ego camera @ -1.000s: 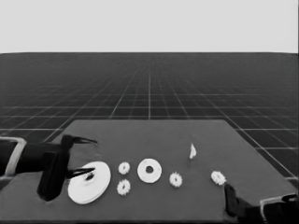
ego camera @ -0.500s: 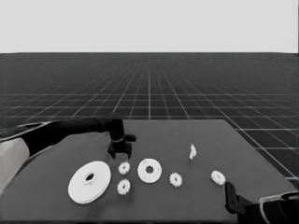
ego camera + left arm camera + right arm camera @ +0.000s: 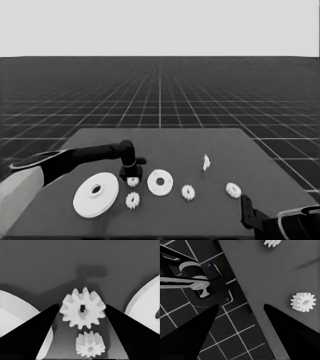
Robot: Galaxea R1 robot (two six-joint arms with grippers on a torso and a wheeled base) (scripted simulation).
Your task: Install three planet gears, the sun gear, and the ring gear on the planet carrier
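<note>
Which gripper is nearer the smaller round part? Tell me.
Left. The left gripper is over a gear right beside the smaller round part; the right gripper waits at the table's near right corner.

You see four small toothed gears (image 3: pixel 133 181) lying flat around the smaller round part (image 3: pixel 160 182), with the larger round part (image 3: pixel 96 194) flat at its left.

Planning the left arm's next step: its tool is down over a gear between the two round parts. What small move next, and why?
Probably close the fingers. The left tool sits open around a gear that lies flat on the table, a finger on either side right at its teeth. That gear lies between the larger round part and the smaller round part, with nothing on the smaller part yet. The right tool is parked at the table's corner.
</note>
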